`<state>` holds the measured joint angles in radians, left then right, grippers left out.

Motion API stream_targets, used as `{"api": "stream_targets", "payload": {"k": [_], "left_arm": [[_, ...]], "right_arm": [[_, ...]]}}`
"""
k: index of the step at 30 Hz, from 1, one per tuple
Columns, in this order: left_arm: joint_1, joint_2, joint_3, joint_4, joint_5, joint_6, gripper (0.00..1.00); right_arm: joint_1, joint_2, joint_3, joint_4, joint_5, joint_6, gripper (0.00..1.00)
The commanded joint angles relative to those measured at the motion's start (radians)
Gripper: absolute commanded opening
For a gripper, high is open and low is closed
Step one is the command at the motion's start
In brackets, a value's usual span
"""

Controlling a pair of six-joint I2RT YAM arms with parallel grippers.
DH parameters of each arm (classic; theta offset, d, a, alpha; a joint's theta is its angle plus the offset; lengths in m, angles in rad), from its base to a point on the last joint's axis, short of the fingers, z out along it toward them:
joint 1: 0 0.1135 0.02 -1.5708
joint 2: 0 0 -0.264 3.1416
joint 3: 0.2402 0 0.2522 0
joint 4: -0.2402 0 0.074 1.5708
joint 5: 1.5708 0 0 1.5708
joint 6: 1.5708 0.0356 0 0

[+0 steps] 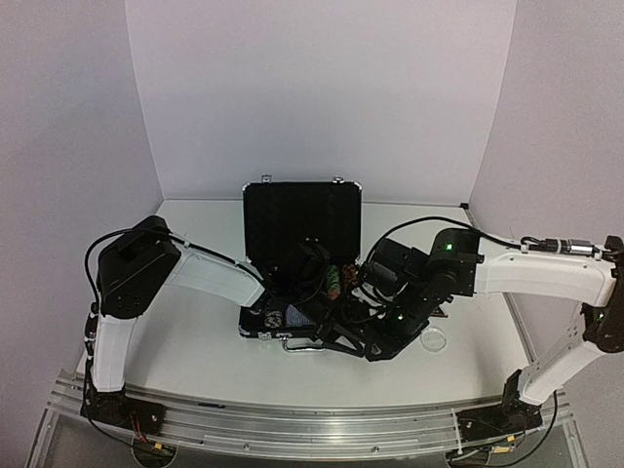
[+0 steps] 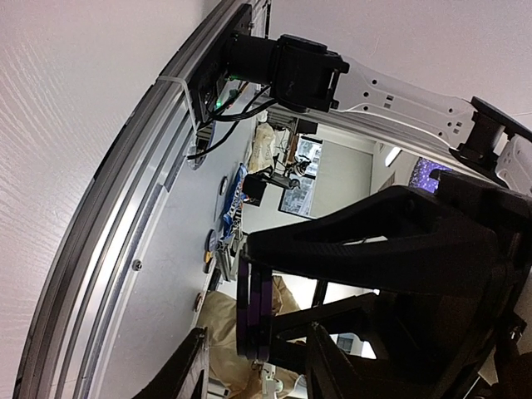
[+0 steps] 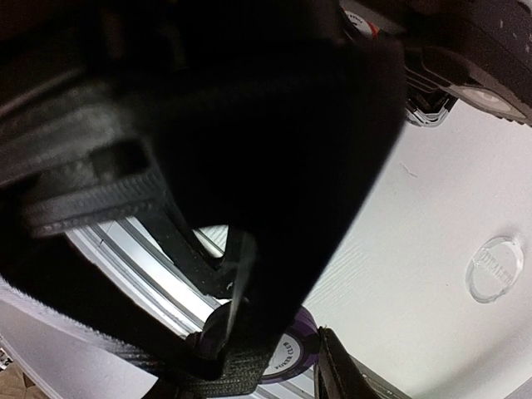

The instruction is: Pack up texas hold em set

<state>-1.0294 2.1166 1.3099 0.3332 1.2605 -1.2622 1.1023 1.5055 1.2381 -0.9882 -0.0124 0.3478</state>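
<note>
Right gripper [image 3: 270, 366] pinching purple chips [image 3: 287, 349] at briefcase [image 1: 302, 219] front edge (lid standing upright). Left gripper [image 2: 262, 370] hovering alongside, fingers [image 2: 193, 370] apart, flanking chips without touching. Clear disc [image 1: 432, 341] lying on table [image 1: 195, 336].

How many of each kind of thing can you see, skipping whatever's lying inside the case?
Robot arms: 2 (left arm, right arm)
Black briefcase: 1
Clear round disc: 1
Purple chip stack: 1
Total: 5
</note>
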Motion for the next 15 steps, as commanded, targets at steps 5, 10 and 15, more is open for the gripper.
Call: {"api": "stream_targets", "payload": {"k": [5,10,15], "left_arm": [[-0.025,0.027,0.063,0.035,0.051,-0.008,0.32],[-0.027,0.032,0.070,0.034,0.057,-0.007,0.20],[-0.028,0.032,0.077,0.023,0.060,-0.001,0.00]], "right_arm": [[0.009,0.008,0.041,-0.001,0.012,-0.024,0.00],[0.010,0.003,0.041,0.000,0.037,-0.029,0.00],[0.011,0.002,0.036,-0.001,0.053,-0.028,0.00]]}}
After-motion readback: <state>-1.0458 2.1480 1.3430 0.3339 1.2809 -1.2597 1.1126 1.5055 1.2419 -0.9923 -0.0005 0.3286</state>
